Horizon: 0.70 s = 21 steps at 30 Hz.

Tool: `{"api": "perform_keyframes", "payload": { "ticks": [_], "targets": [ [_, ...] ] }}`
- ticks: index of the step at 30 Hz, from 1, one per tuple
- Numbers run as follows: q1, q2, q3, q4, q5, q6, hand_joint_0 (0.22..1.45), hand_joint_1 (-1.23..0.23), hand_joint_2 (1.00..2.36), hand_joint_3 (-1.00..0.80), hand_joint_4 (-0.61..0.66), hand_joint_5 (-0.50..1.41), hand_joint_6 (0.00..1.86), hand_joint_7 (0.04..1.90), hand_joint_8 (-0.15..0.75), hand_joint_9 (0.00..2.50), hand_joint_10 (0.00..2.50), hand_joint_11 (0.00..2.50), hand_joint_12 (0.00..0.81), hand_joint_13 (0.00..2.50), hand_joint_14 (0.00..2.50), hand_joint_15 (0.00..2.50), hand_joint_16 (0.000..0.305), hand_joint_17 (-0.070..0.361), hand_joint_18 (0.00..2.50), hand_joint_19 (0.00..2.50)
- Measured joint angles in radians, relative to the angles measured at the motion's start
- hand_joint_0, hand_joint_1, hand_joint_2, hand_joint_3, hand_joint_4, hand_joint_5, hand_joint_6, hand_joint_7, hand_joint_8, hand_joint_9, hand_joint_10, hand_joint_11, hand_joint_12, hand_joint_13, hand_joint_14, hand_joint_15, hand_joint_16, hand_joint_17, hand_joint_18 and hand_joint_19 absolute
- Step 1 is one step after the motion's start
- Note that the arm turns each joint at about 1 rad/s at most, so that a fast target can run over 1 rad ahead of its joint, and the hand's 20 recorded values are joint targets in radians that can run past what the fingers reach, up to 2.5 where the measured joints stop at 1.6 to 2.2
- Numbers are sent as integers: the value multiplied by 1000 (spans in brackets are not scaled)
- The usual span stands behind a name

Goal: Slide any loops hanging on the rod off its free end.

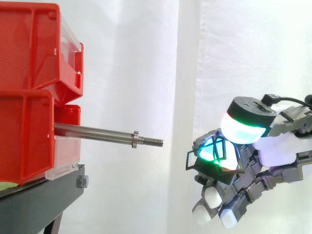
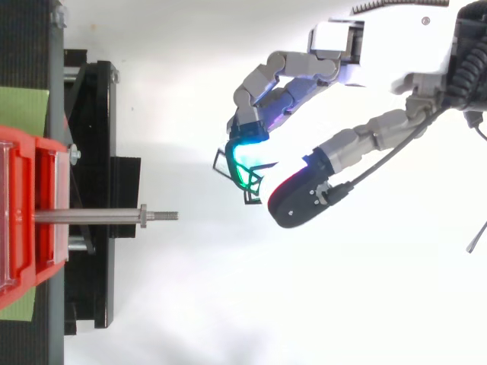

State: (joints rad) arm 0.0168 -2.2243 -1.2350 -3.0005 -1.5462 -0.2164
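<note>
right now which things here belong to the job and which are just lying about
job: rod, bare; black loop, pinched in the robot hand, clear of the rod's free end
just there: red bins, black stand, white curtain

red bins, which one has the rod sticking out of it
The lower bin: the rod pokes out from its front; the upper bin stacked on it has no rod.

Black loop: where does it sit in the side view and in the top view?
Side view: black loop right of centre, lower half, pinched in the hand.
Top view: loop at centre.
Shared landmark: the rod, its threaded tip left of the loop.
</note>
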Motion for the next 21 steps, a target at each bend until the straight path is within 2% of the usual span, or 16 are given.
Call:
{"api": "perform_keyframes", "payload": {
  "ticks": [4, 5, 8, 10, 12, 13, 15, 17, 21],
  "targets": [
    [0, 0, 0, 1, 0, 0, 526, -622, 1017, -218, -23, -72, 864, 1055, 221, 863, 17, 402, 339, 527, 8, 222, 51, 114, 521, 367],
    [1, 0, 0, 1, 0, 0, 528, -624, 1010, -97, -13, -71, 852, 1055, 278, 882, 12, 375, 400, 562, 7, 212, 64, 143, 603, 328],
    [1, 0, 0, 1, 0, 0, 540, -739, 1022, 53, -28, -119, 918, 929, 312, 833, 13, 423, 424, 553, 7, 205, 68, 154, 628, 316],
    [1, 0, 0, 2, 0, 0, 562, -778, 1033, 74, -74, -129, 928, 967, 303, 808, 14, 444, 417, 543, 7, 210, 67, 151, 608, 322],
    [1, 0, 0, 2, 0, 0, 556, -788, 1087, 47, -85, -138, 938, 908, 303, 805, 14, 452, 416, 544, 6, 206, 67, 151, 608, 317],
    [1, 0, 0, 2, 0, 0, 576, -804, 1040, 27, -85, -140, 938, 910, 299, 802, 14, 459, 412, 542, 7, 208, 66, 148, 600, 320],
    [1, 0, 0, 4, 0, 0, 601, -826, 1011, -111, -79, -143, 938, 945, 266, 790, 18, 472, 375, 519, 8, 216, 57, 129, 547, 335],
    [1, 0, 0, 6, 1, 0, 607, -801, 1011, -341, -27, -135, 924, 1013, 235, 801, 18, 487, 337, 503, 8, 217, 49, 110, 513, 353],
    [1, 0, 0, 7, 4, 0, 569, -692, 1000, -497, -2, -96, 888, 1076, 219, 846, 16, 434, 335, 525, 8, 215, 49, 111, 532, 348]
  ]
}}
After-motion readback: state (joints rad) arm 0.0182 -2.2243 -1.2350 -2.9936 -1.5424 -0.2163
